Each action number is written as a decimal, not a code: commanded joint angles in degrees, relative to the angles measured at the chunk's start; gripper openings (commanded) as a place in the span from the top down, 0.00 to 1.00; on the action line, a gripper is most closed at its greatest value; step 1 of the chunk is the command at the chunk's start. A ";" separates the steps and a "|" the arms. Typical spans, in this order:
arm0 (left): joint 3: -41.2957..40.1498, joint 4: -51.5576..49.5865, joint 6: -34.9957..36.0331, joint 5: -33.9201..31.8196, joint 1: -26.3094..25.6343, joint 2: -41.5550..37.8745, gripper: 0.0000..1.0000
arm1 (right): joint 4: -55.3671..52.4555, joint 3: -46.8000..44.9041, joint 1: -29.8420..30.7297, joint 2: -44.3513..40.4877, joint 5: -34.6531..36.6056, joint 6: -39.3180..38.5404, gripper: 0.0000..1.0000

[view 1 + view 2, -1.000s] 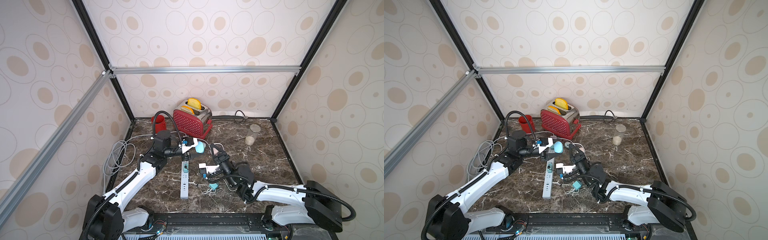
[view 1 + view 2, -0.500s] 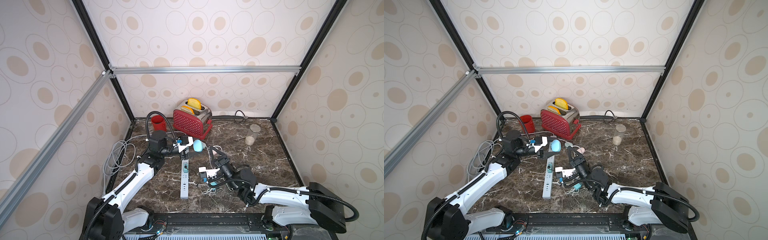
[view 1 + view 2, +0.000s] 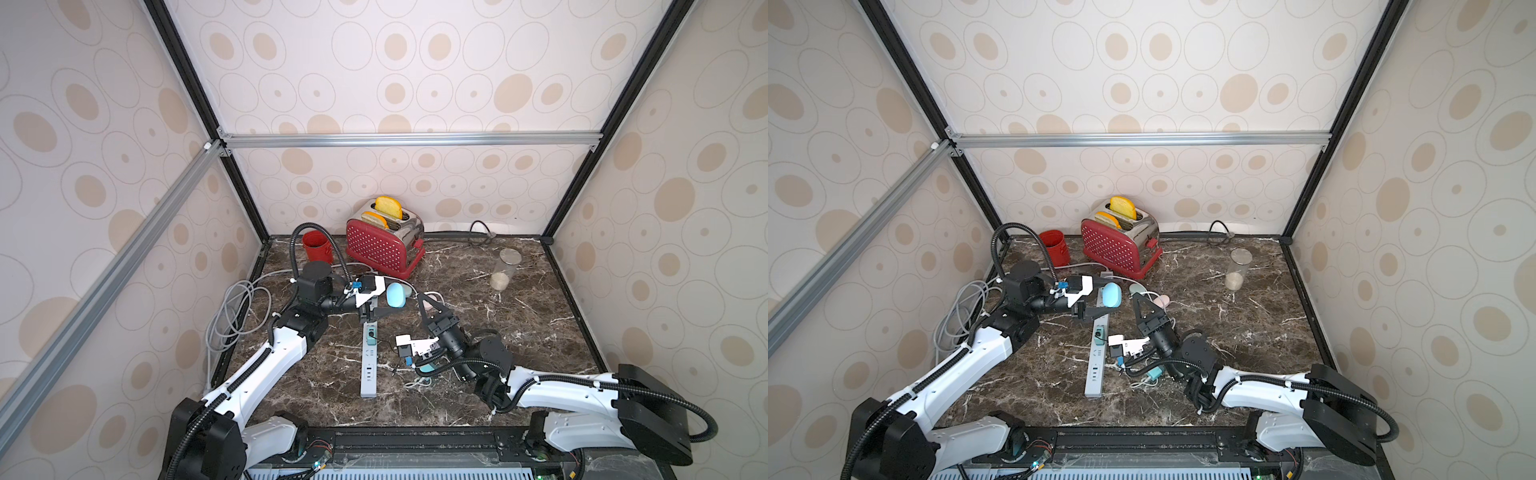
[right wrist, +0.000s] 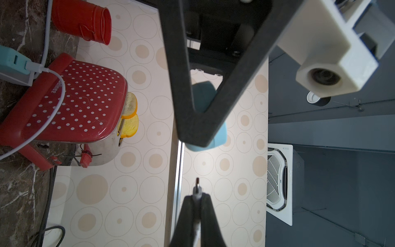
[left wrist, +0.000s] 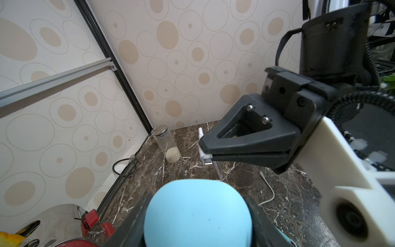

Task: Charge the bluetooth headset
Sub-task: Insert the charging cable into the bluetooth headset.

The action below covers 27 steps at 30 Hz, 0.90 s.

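My left gripper (image 3: 388,297) is shut on the light blue bluetooth headset case (image 3: 395,294), held above the far end of the power strip (image 3: 369,357). In the left wrist view the case (image 5: 197,213) fills the space between both fingers (image 5: 136,216). My right gripper (image 3: 422,296) is shut on the white charging plug (image 5: 206,159), its tips pointing up just right of the case with a small gap. In the right wrist view the plug (image 4: 197,189) sticks out of the shut tips, aimed at the case (image 4: 219,139). The white cable (image 5: 267,188) trails on the table.
A red toaster (image 3: 382,245) and red cup (image 3: 316,246) stand at the back, a glass jar (image 3: 505,268) at the back right. Grey cables (image 3: 232,316) lie coiled at the left edge. A teal adapter (image 3: 426,368) lies under my right wrist.
The left arm drew back slightly, keeping the case raised. The right wrist shifted a little and its tips with the plug tilted upward beside the case.
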 commanded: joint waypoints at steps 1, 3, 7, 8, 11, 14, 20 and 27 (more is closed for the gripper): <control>0.80 2.46 -1.86 0.93 0.13 0.13 0.53 | 1.98 2.38 0.50 0.96 0.68 -0.02 1.00; 0.48 2.84 -2.01 0.69 0.08 0.05 0.53 | 1.92 2.82 0.58 1.61 0.90 0.09 1.00; 0.45 3.08 -2.55 0.93 -0.02 -0.05 0.53 | 1.61 3.22 0.52 2.23 1.11 0.55 1.00; 0.45 3.08 -2.55 0.94 -0.11 -0.05 0.53 | 1.61 3.42 0.53 2.32 1.12 0.61 1.00; 0.43 2.17 -2.02 0.72 -0.28 0.05 0.53 | 1.71 3.97 0.58 2.41 1.16 0.42 1.00; 0.53 1.06 -0.99 0.67 -0.30 0.13 0.53 | 1.97 4.10 0.58 2.55 1.04 0.48 1.00; 0.54 1.06 -1.06 0.42 -0.53 0.06 0.53 | 1.49 4.32 0.58 3.64 1.59 1.29 1.00; 0.63 -0.25 -0.23 0.06 -0.92 -0.05 0.53 | 1.79 4.59 0.58 3.95 1.78 1.63 1.00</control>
